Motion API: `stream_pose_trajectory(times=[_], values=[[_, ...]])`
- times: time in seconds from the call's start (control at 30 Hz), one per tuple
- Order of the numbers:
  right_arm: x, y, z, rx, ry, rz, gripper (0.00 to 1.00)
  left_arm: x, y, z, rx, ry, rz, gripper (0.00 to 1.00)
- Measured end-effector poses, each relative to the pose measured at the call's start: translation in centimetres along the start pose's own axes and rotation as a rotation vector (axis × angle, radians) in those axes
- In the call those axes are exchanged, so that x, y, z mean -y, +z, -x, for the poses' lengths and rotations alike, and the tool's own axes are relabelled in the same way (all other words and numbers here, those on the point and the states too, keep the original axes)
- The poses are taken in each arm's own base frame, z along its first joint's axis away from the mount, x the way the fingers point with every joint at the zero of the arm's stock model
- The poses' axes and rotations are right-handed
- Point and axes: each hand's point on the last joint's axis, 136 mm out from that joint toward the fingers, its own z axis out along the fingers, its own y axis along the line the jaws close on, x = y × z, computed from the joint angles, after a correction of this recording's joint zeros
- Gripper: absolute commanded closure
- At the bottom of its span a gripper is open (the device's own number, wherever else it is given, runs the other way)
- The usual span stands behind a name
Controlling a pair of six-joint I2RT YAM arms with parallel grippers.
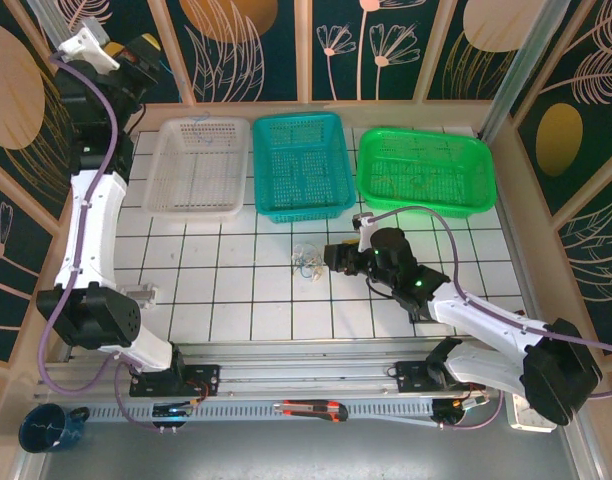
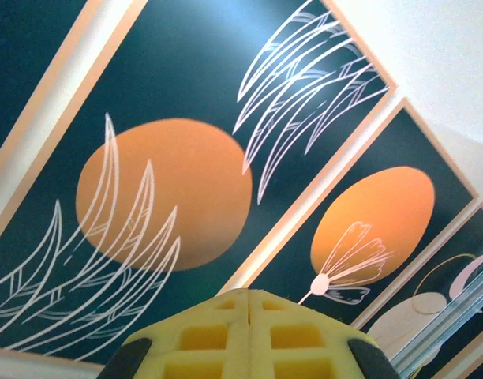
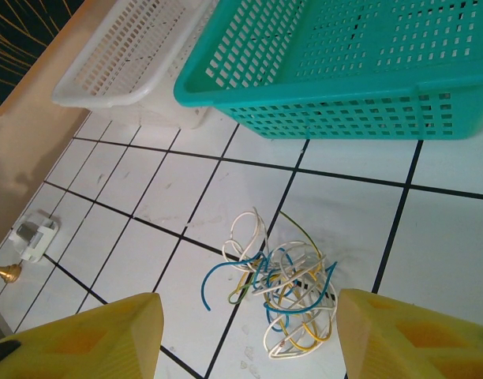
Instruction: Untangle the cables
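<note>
The remaining cables (image 1: 307,262) lie as one small loose clump near the middle of the surface (image 1: 236,300), a little toward the near edge from the front wall of the teal basket (image 1: 298,213), apart from it. The right end effector (image 1: 329,258) is just beside the clump on its right-edge side and points at it. Its two yellow fingers (image 3: 91,335) stand half open with nothing between them, and in the wrist view the clump sits ahead of them, roughly centred in the gap. I judge the clump has no real long axis. It is roundish, with one blue end (image 3: 204,298) sticking out toward the left edge and a white loop (image 3: 245,229) reaching toward the baskets. The left end effector (image 2: 249,316) is shut on a thin blue cable. It is raised at the far left corner, facing the wall, so the right arm is much the nearer one. There are free tiles toward the left edge and the near edge to pull a strand out. Toward the far edge the room is shorter, because the white basket (image 1: 198,208), the teal one and the green basket (image 1: 426,203) stand there in a row.
</note>
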Motion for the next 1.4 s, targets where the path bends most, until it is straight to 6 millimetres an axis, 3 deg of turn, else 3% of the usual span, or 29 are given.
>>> stream_pose_trajectory(times=[0.13, 0.3, 0.5, 0.67, 0.7, 0.77, 0.83, 0.87, 0.93, 1.23, 1.4], values=[[0.0, 0.0, 0.0, 0.000, 0.000, 0.000, 0.40, -0.1, 0.3, 0.7, 0.016, 0.036, 0.022, 1.00], [0.0, 0.0, -0.1, -0.001, 0.000, -0.001, 0.40, -3.3, 1.3, -0.6, -0.011, 0.076, 0.121, 1.00], [0.4, -0.1, -0.7, -0.014, 0.001, -0.009, 0.40, -8.0, 1.4, -3.6, -0.062, 0.120, 0.256, 1.00], [0.5, -0.2, -0.8, -0.014, 0.001, -0.013, 0.40, -13.2, 0.4, -8.3, -0.142, 0.129, 0.371, 0.98], [0.5, -0.2, -0.8, -0.014, 0.001, -0.013, 0.40, -14.2, 0.1, -9.3, -0.161, 0.127, 0.390, 0.87], [0.5, -0.2, -0.8, -0.015, 0.002, -0.013, 0.40, -15.9, -0.5, -11.4, -0.206, 0.124, 0.424, 0.48], [0.5, -0.2, -0.8, -0.016, 0.002, -0.014, 0.40, -16.9, -1.0, -12.7, -0.235, 0.119, 0.442, 0.22], [0.6, -0.2, -0.9, -0.017, 0.002, -0.014, 0.40, -17.1, -1.1, -13.0, -0.243, 0.118, 0.444, 0.12], [0.6, -0.2, -0.9, -0.017, 0.002, -0.014, 0.40, -16.9, -1.0, -13.1, -0.246, 0.118, 0.434, 0.02], [1.1, 0.5, -1.7, -0.046, 0.005, -0.030, 0.40, -12.7, -1.6, -12.2, -0.262, 0.113, 0.291, 0.01], [1.7, 1.3, -3.0, -0.083, 0.008, -0.043, 0.40, -10.8, -4.8, -14.4, -0.288, 0.054, 0.205, 0.01]])
